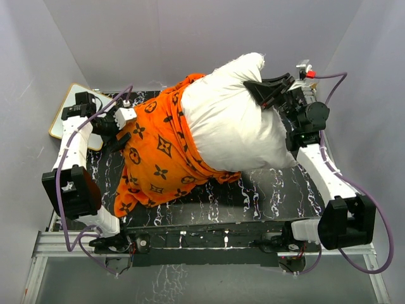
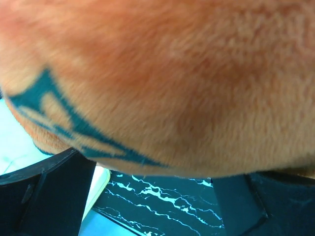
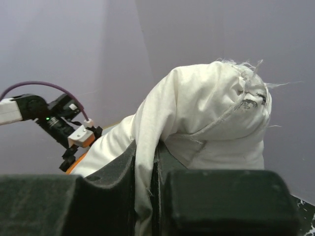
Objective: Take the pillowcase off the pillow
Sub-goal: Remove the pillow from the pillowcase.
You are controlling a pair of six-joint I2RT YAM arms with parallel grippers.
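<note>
A black bench (image 1: pixel 266 190) with white marble veining fills the middle of the top view and shows again at the bottom centre of the left wrist view. A white, wood-edged board (image 1: pixel 59 123) lies at its upper left corner. Plain grey walls (image 1: pixel 158 38) enclose the back and sides. A metal rail (image 1: pixel 209 253) runs along the bottom.

L arm (image 1: pixel 74 142) & R arm (image 1: pixel 321 166): white links, black joints, blocky black elbows. Purple cable (image 1: pixel 332 76) runs back from each arm's jaws. R gripper (image 3: pixel 153 172) black, red part (image 1: pixel 310 74) behind its jaws.
</note>
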